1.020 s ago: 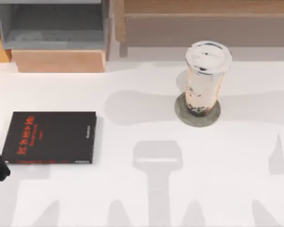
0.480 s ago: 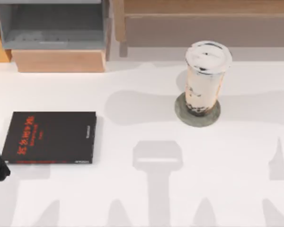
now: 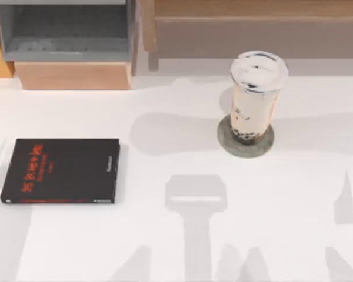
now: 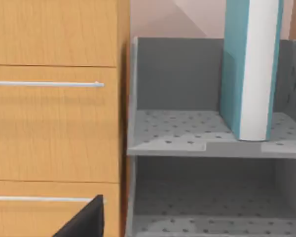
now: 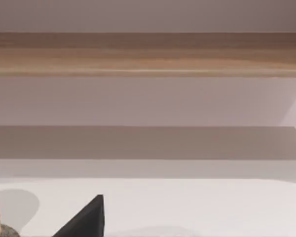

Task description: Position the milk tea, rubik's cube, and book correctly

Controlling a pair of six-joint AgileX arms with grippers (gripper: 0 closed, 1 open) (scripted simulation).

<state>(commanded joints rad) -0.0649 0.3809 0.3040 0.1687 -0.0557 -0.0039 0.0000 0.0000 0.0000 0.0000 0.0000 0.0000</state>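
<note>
Here the thin black book [image 3: 60, 171] with red-orange characters lies flat at the top view's lower left, long axis left-right, nearer the left arm; whether either claw is spread cannot be told. The clear lidded milk tea cup [image 3: 253, 100] stands on a grey round coaster [image 3: 245, 141] right of centre. The left wrist view adds a grey perforated shelf [image 4: 207, 140] holding an upright teal volume [image 4: 249, 69].

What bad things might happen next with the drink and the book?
1. The milk tea is tall and stands on a small grey coaster. A sideways bump from an arm might tip it over.
2. The book lies flat on the table near its left edge, so it may be hard to get a gripper under it, and a push could slide it off.
</note>
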